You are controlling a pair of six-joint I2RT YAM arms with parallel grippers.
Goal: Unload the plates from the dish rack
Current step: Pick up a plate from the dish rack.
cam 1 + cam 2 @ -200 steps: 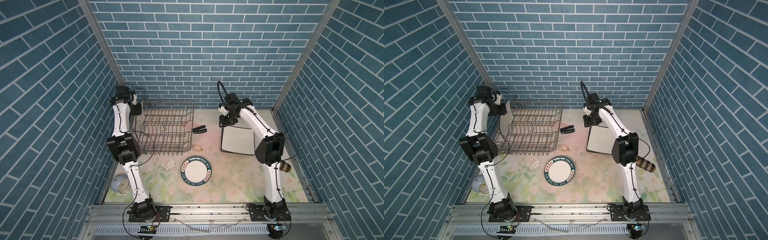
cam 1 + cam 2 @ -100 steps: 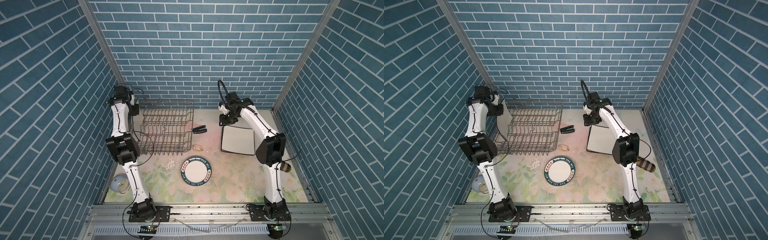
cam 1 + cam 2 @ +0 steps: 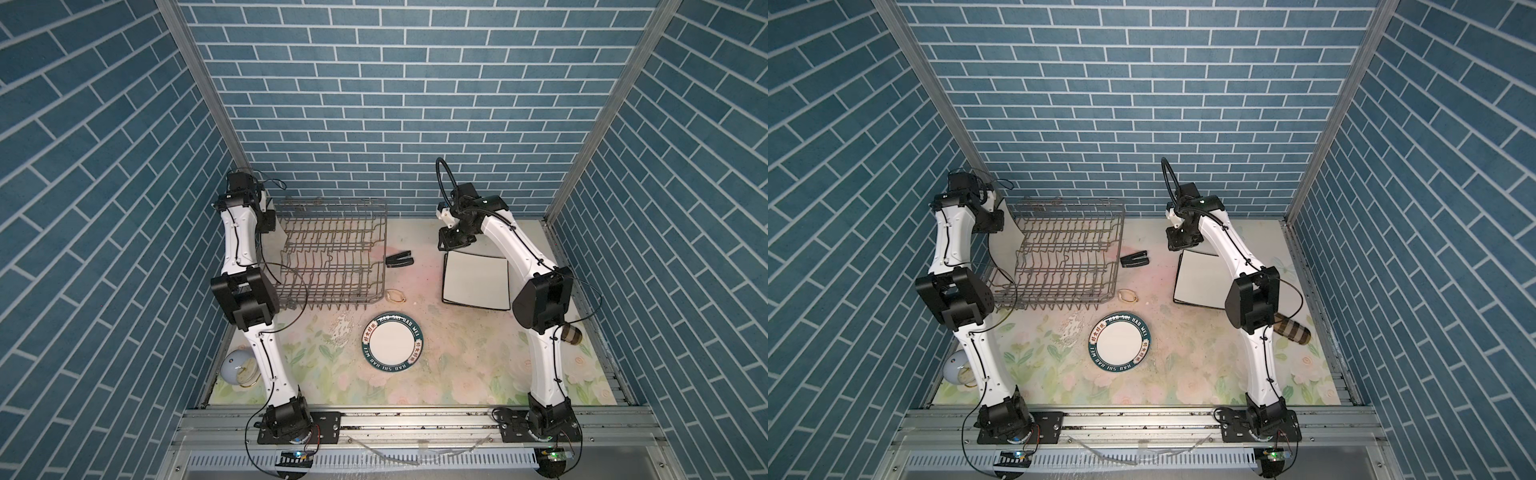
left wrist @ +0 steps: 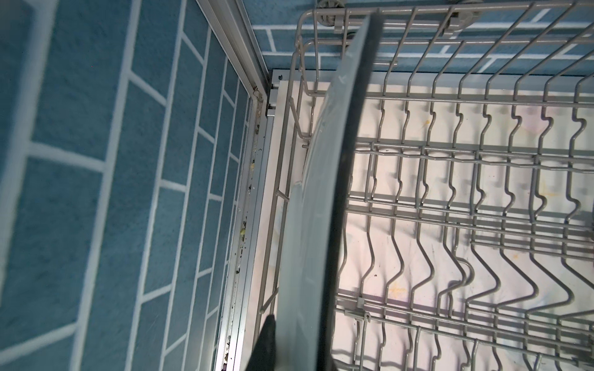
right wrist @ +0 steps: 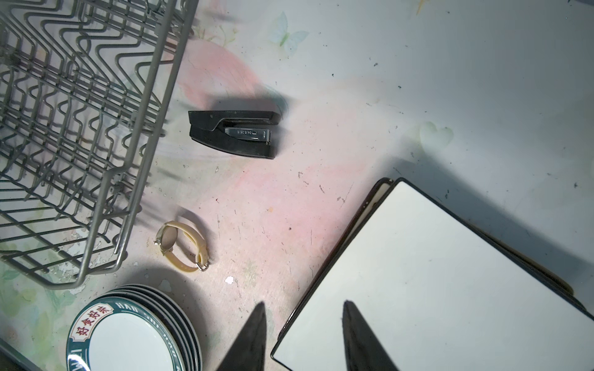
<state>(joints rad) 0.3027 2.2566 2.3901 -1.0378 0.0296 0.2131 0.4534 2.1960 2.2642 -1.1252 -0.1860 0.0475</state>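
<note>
Left hand (image 4: 297, 337) clamped plate (image 4: 324, 192) — floral tabletop (image 3: 457, 365), brick walls (image 3: 374, 104).

We see one finger (image 4: 267, 343) of left hand (image 4: 299, 356); other hidden behind plate (image 4: 321, 199), whose lower part runs off frame. Stack of round plates (image 5: 128, 337) and square plates (image 5: 434, 273) cut by frame edge. In both top views, right arm (image 3: 1225, 249) covers part of striped brown thing (image 3: 1293, 330); we cannot name it.
</note>
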